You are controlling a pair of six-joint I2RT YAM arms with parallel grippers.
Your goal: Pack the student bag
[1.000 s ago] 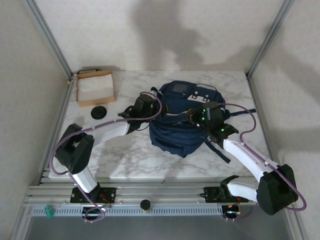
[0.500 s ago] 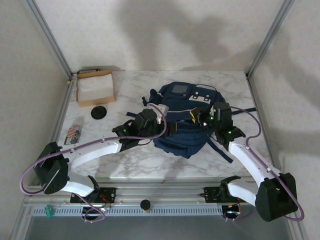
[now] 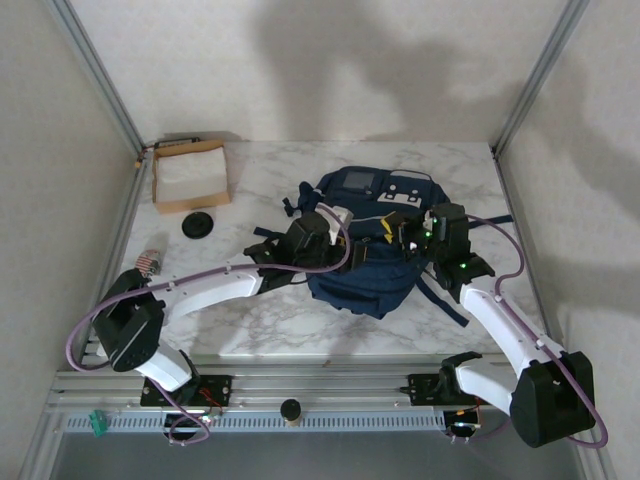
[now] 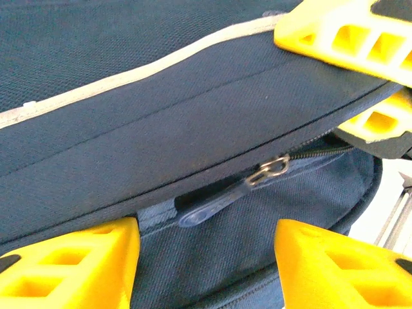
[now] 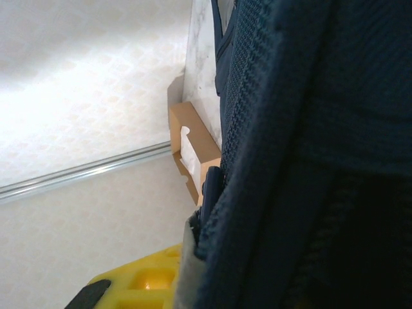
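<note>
- We see the student bag (image 3: pixel 365 255) lying flat on the marble bench (image 3: pixel 260 320), a little toward 3 o'clock of its middle, patches at the 12 o'clock end.
- The left fingers (image 4: pixel 71 264) stand released at the bag's 9 o'clock edge. They straddle the zip's clear pull tab (image 4: pixel 209 205), one at 7 o'clock of it and one at 5 o'clock, neither touching it.
- The right fingers (image 4: pixel 335 32) are clenched on the bag's fabric at its 3 o'clock side, at 2 o'clock of the pull tab in the left wrist view. In the right wrist view the navy cloth runs up close past one yellow finger (image 5: pixel 138 283).
- The zip's metal slider (image 4: pixel 273 168) sits on the teeth below a pale-piped seam; we cannot tell what the bag holds.
- A shallow cardboard box (image 3: pixel 190 205) lies at the bench's 10 o'clock corner, well apart from the bag, filled with something flat and white.
- A black disc (image 3: pixel 198 225) lies just at 5 o'clock of the box.
</note>
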